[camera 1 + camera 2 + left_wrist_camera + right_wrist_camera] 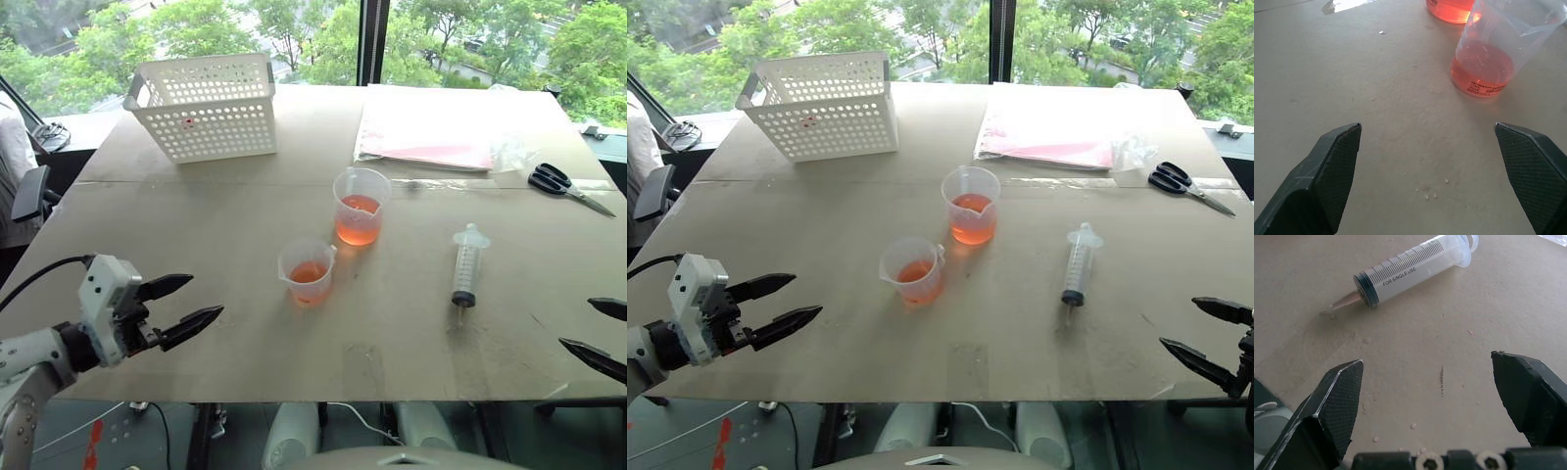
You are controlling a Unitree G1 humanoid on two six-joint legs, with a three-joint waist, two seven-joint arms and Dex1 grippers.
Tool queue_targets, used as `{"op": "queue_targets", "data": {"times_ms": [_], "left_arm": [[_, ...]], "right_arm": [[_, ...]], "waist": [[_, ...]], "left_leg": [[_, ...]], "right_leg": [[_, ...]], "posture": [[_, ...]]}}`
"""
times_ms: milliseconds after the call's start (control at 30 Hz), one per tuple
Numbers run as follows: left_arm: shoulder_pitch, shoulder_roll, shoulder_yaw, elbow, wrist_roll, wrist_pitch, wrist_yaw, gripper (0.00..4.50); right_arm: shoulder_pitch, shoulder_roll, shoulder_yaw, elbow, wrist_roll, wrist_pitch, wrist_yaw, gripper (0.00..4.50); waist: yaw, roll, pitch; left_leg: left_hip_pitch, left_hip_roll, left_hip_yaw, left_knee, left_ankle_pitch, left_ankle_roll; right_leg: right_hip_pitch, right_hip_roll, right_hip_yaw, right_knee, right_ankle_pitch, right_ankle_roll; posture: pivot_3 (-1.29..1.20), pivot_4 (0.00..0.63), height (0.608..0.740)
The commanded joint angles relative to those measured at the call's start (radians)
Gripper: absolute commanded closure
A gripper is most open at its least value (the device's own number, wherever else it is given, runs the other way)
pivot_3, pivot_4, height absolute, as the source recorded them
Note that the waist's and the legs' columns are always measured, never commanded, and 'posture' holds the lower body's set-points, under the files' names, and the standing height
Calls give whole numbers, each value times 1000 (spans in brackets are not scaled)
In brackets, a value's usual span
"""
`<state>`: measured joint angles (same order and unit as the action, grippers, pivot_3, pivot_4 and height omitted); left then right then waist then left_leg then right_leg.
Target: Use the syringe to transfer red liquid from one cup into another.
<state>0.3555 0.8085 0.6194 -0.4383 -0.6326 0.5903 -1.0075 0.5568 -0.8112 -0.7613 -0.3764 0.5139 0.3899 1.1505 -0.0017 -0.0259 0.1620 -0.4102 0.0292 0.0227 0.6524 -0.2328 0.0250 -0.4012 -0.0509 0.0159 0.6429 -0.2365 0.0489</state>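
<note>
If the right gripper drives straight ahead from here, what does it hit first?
Probably the syringe, lying flat on the table ahead of the open right gripper. Bare tabletop lies between them; depth is uncertain.

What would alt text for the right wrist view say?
A clear syringe lies on its side on a tan table, plunger pushed in, a trace of red in its tip. The right tool hovers short of it, black fingers spread wide.
</note>
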Motion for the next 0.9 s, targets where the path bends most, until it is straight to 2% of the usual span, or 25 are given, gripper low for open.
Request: {"op": "queue_targets", "data": {"times_ms": [33,133,233,300,367,433,467,567,667,767,900], "left_arm": [[-90,-9,9,-14,-61,11,56,66],[-242,-25,-9,-39,-130,56,154,66],[-316,-4,-14,-57,-176,89,175,66],[-351,19,-18,-85,-236,120,174,66],[-368,54,-25,-139,-292,133,139,66],[-380,82,-28,-175,-356,160,128,66],[-383,95,-30,-191,-383,172,125,66],[-391,121,-48,-231,-404,170,121,66],[-381,118,-55,-259,-408,158,135,66],[-357,109,-55,-275,-404,148,143,66],[-322,96,-54,-307,-405,134,158,66]], "right_arm": [[-88,1,36,-40,9,40,-99,0],[-283,-10,146,-131,23,206,-314,0],[-437,-56,238,-177,14,373,-438,0],[-543,-118,313,-215,2,553,-531,0],[-736,-174,417,-202,76,872,-575,0],[-942,-117,468,-116,137,1150,-610,0],[-1008,-105,494,-69,179,1202,-629,0],[-1124,-104,570,73,307,1225,-751,0],[-1251,-89,657,334,593,1225,-1006,0],[-1339,-89,734,506,829,1225,-1259,0],[-1433,-52,805,693,1058,1225,-1569,0]], "waist": [[0,0,0],[-3,-1,0],[-8,-1,-1],[-9,0,-1],[-10,-1,-2],[-15,-1,-1],[-13,-1,-1],[-5,-2,-1],[-10,-2,-1],[-12,-2,-1],[-16,-2,-1]], "left_leg": [[0,0,0,0,0,0],[0,1,-1,2,0,0],[2,2,1,2,0,0],[1,1,2,2,0,0],[-5,1,1,1,0,0],[-7,1,3,1,0,0],[-7,2,3,0,0,0],[-7,1,1,-2,0,0],[-8,-2,2,-2,0,0],[-7,-4,3,-1,0,1],[-7,-3,3,-1,0,1]], "right_leg": [[0,0,0,0,0,0],[0,0,0,0,0,1],[1,0,0,1,3,-3],[0,2,1,1,3,-3],[-6,3,0,1,2,-3],[-8,3,2,2,4,-1],[-9,3,2,2,4,-1],[-9,4,1,1,3,-2],[-9,4,2,1,3,-2],[-9,3,4,1,2,-3],[-9,5,5,1,3,-2]], "posture": [[0,150,740],[0,150,740],[0,150,740],[0,150,740],[0,150,740],[0,150,740],[0,150,740],[0,150,740],[0,150,740],[0,150,740],[0,150,740]]}}
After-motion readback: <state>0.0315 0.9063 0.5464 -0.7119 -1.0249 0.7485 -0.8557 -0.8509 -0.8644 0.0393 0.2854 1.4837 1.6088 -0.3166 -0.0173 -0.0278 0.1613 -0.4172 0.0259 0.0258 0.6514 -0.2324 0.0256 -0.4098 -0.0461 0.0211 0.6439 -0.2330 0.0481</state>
